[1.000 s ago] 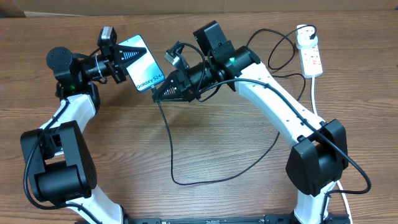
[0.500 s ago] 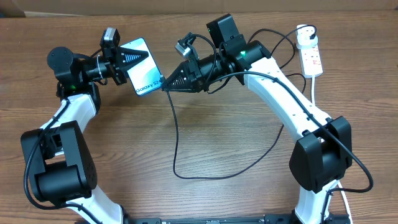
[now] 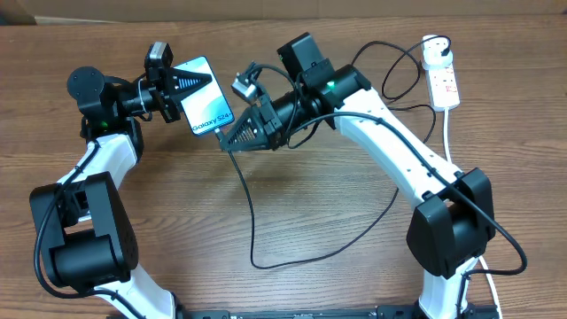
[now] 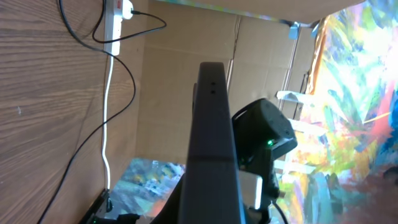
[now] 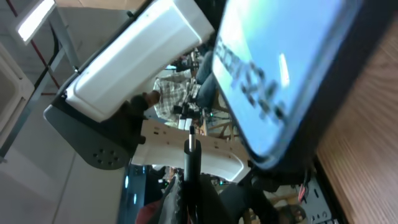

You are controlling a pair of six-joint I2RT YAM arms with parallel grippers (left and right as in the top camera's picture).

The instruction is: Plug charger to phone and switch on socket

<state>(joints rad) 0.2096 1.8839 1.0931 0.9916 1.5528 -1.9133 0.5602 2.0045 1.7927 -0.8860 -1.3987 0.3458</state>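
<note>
My left gripper [image 3: 204, 85] is shut on the phone [image 3: 205, 105], holding it off the table with its light blue screen facing up and the "Galaxy" text at the lower end. In the left wrist view the phone [image 4: 211, 137] shows edge-on as a dark slab. My right gripper [image 3: 223, 139] is shut on the charger connector [image 5: 191, 144], whose tip stands just beside the phone's lower end [image 5: 273, 74], apart from it. The black charger cable [image 3: 251, 221] hangs down and loops across the table to the white socket [image 3: 443, 80] at the far right.
A white cord [image 3: 447, 133] runs from the socket toward the table's near right edge. The socket [image 4: 115, 22] and its cord also show in the left wrist view. My right arm's white links [image 3: 390, 146] span the middle right. Cardboard walls stand behind the table.
My right gripper rose with the connector to the phone's lower end, then dropped back down and left. The cable loop on the table shifted slightly. The left gripper and phone barely moved.
</note>
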